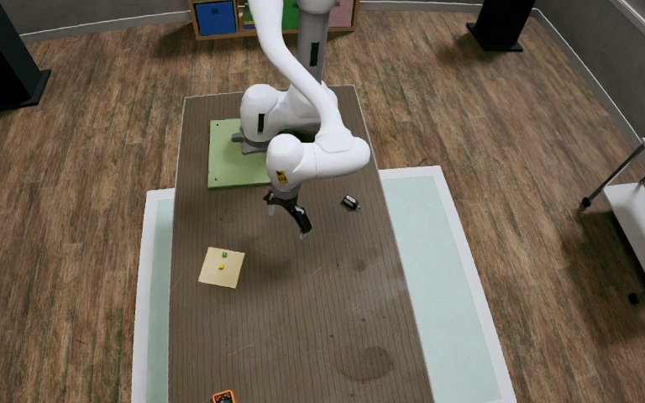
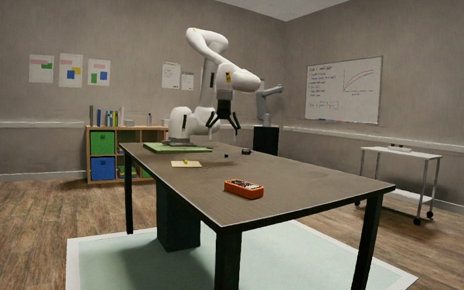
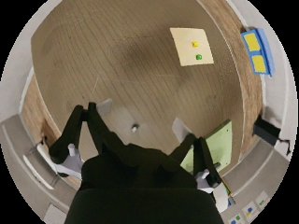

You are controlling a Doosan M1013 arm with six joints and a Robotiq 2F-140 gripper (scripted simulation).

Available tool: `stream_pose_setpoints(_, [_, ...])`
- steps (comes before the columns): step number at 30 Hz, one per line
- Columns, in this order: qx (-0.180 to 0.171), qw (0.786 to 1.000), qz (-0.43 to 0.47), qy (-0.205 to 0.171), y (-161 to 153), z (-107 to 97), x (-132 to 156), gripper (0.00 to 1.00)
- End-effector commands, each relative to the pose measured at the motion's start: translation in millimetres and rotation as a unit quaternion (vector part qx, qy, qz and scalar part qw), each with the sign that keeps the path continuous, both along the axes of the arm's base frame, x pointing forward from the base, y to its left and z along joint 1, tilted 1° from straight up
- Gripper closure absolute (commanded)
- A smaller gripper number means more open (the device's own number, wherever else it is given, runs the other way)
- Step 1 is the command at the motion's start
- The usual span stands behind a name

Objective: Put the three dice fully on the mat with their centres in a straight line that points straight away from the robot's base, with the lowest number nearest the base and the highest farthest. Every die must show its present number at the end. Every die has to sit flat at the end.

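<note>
The pale yellow mat (image 1: 216, 280) (image 2: 177, 164) (image 3: 184, 49) carries a green die (image 1: 224, 254) (image 3: 199, 57) nearer the robot base and a yellow die (image 1: 221, 266) (image 3: 195, 44) farther out, with a small gap between them. Both look flat. A black die (image 2: 226, 155) (image 3: 135, 127) lies on the table off the mat; in the top view the gripper hides it. My gripper (image 1: 287, 222) (image 2: 222, 135) (image 3: 143, 114) is open and empty, high above the table. In the wrist view the black die shows between its fingertips, far below. The dice numbers are too small to read.
A green base plate (image 1: 226, 159) (image 2: 162, 147) (image 3: 221, 145) lies under the robot base. A small black object (image 1: 350, 201) (image 2: 246, 151) lies near the table's side edge, beyond the black die. An orange meter (image 1: 224, 397) (image 2: 243, 189) lies toward the table's far end from the base.
</note>
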State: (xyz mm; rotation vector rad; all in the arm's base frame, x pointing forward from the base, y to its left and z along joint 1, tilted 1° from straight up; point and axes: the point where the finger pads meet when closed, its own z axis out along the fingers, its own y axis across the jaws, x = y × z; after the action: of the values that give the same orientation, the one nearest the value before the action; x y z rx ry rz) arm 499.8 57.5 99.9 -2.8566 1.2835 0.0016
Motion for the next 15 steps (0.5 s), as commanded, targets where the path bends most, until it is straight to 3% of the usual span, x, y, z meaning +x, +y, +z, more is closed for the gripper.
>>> stream_pose_setpoints(1, [0.005, 0.997, 0.079, -0.002, 12.3, -0.3, -7.9, 0.00])
stream_pose_setpoints(10, [0.004, 0.976, 0.216, -0.004, 33.0, -2.0, -23.9, 0.00])
stream_pose_setpoints(15, [0.004, 0.948, 0.318, -0.005, 48.0, -3.5, -36.8, 0.00])
